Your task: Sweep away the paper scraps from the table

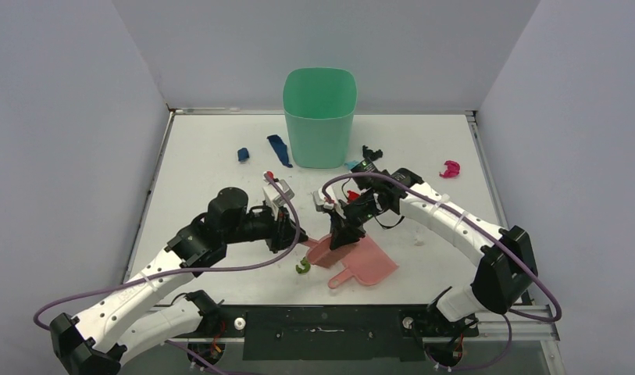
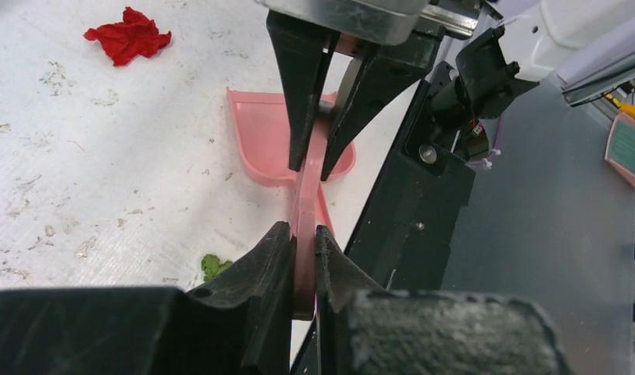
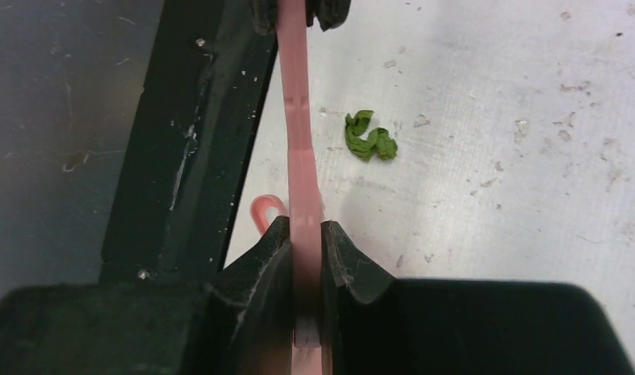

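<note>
**Both end effectors clamp one pink handle**

The left end effector [image 2: 302,234] and the right end effector [image 3: 306,230] each pinch the pink handle [image 3: 298,133] tight, tips facing. On the table [image 1: 212,180], seen from the top, the green scrap [image 3: 370,137] lies at about 6 o'clock of them. The blue scraps [image 1: 279,150] and the black scrap [image 1: 371,152] lie toward 12, and the magenta scrap [image 1: 451,168] at 2.

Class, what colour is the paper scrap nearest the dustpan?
The scrap is green, clearest in the right wrist view.

an upright green bin [image 1: 319,117] stands behind a pink dustpan [image 1: 370,262] and another pink tool [image 2: 259,148].
</note>
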{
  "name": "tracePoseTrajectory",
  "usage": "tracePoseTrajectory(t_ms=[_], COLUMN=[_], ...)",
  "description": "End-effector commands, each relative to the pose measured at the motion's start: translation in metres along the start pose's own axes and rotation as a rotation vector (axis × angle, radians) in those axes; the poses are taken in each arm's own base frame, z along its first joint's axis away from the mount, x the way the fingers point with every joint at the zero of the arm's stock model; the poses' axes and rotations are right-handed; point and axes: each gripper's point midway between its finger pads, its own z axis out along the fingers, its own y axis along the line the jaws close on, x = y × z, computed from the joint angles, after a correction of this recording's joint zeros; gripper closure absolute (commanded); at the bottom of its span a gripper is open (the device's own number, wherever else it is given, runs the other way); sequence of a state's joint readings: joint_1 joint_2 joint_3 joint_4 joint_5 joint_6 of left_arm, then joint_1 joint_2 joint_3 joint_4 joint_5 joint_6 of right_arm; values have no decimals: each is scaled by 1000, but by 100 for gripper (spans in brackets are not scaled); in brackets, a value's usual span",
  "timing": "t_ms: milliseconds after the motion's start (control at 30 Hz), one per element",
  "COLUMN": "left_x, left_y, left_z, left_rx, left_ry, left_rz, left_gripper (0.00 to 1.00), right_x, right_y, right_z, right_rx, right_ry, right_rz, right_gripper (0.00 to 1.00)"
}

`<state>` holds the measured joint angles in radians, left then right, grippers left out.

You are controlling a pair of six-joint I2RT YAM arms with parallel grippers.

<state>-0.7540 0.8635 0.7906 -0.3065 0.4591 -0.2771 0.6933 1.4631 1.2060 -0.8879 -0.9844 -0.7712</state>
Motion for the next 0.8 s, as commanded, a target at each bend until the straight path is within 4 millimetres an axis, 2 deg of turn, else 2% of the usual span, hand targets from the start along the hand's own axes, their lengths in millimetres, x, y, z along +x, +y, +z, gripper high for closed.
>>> tracePoseTrajectory(t_ms=[0, 200, 267, 400, 667, 767], left_x=[-15, 11, 19, 30, 35, 36], left_y=[-17, -21, -19, -18, -16, -16], left_z=[-7, -7, -3, 6, 17, 19], left_rx=[71, 80, 69, 49, 33, 42], left_ry=[-53, 82, 123, 171, 153, 147], left_rz=[116, 196, 211, 238, 254, 250], left_gripper=[86, 62, 60, 61, 63, 71], right_x=[-9, -1, 3, 4, 2, 2], right_y=[10, 20, 23, 25, 28, 29], right_z=[2, 2, 4, 5, 6, 5], right_rx=[-78, -168, -197, -215, -240, -244], right_ry=[-48, 20, 32, 26, 12, 14], right_rz=[-28, -17, -2, 0, -4, -5], right_gripper=[94, 95, 95, 95, 95, 95])
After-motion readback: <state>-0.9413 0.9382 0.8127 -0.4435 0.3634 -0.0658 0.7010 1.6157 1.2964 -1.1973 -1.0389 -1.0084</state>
